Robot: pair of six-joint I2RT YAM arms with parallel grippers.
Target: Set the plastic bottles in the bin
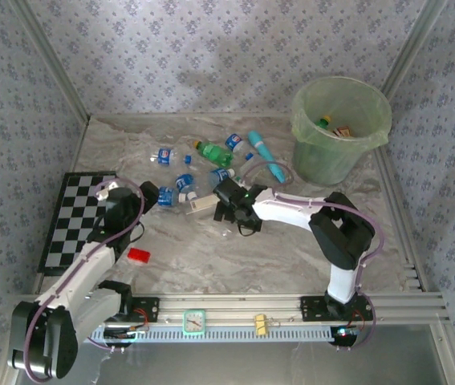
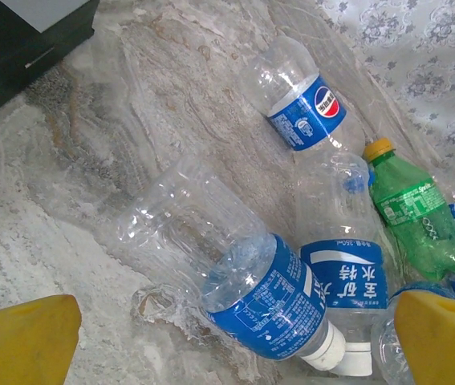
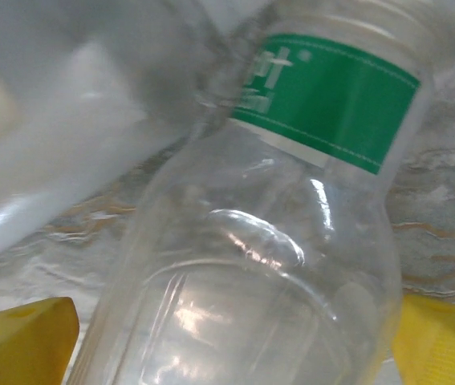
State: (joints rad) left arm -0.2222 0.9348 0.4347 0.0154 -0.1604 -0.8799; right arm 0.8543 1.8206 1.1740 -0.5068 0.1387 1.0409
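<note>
Top external view: plastic bottles (image 1: 185, 183) are scattered mid-table, the bin (image 1: 323, 164) at far right; a pickup is judged in hand. At left, the left gripper (image 2: 233, 337) is spread open, a blue-labelled bottle (image 2: 243, 281) lying between its fingers (image 2: 18, 337), untouched. At right, a green-labelled bottle (image 3: 275, 265) is straddled by the right gripper (image 3: 235, 341); it is not yet clamped. Closing, then carrying to the bin, is called for.

Right wrist view: clear plastic bottle with green label (image 3: 275, 265) cut off at the top and bottom edges; label print blurred, unreadable. Yellow fingertips (image 3: 18, 341) clipped by the lower corners.
Left wrist view: green plastic bottle with yellow cap (image 2: 416, 216) lies near the right edge.
Top view: contents of the pale green translucent round bin (image 1: 335, 164) too small to identify.
</note>
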